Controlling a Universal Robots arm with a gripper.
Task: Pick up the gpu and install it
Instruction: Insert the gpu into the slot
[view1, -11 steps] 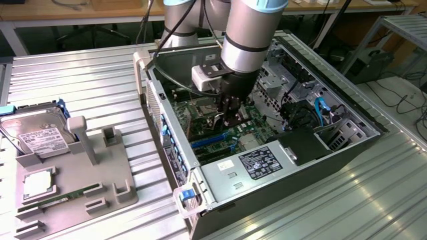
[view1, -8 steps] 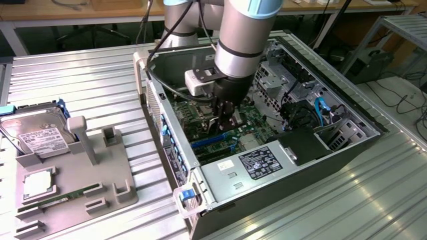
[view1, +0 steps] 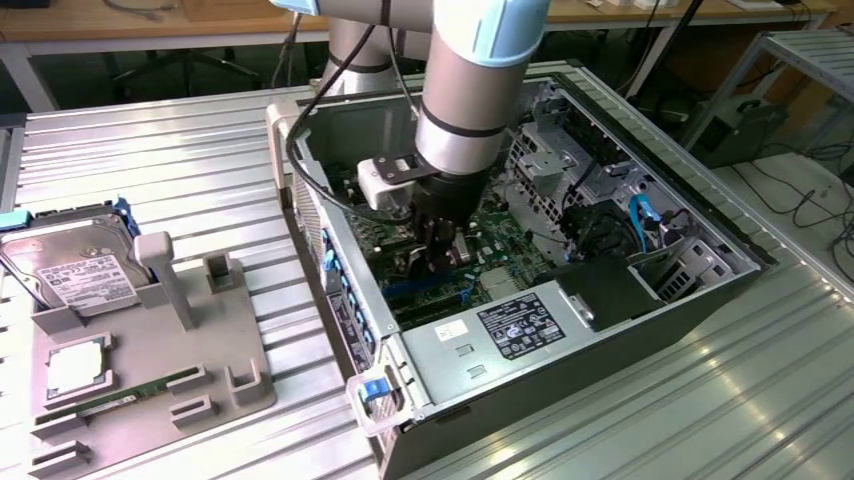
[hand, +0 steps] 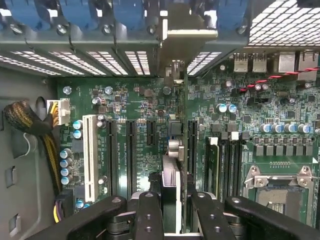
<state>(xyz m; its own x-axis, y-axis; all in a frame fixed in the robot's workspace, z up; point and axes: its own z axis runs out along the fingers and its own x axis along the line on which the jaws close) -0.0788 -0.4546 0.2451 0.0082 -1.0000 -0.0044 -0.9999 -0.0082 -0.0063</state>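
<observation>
In the wrist view the gpu (hand: 170, 182) shows edge-on as a green board with a silver-white cooler on its side. It stands upright between my gripper's (hand: 172, 202) two black fingers (hand: 149, 207), which are shut on it. Its pale metal bracket (hand: 178, 37) reaches the slotted rear wall of the case. The card runs in line with the black expansion slots (hand: 131, 150) on the green motherboard (hand: 150, 100); whether it is seated I cannot tell. In the exterior view my gripper (view1: 435, 245) is deep inside the open computer case (view1: 694, 225), low over the motherboard.
Blue slot clips (hand: 85, 15) line the rear wall. A white slot (hand: 90, 155), a yellow-black cable bundle (hand: 47, 145) and the CPU socket (hand: 277, 187) flank the card. Outside the case, a grey holder (view1: 200, 340) carries a hard drive (view1: 67, 265) and a green memory stick (view1: 123, 396).
</observation>
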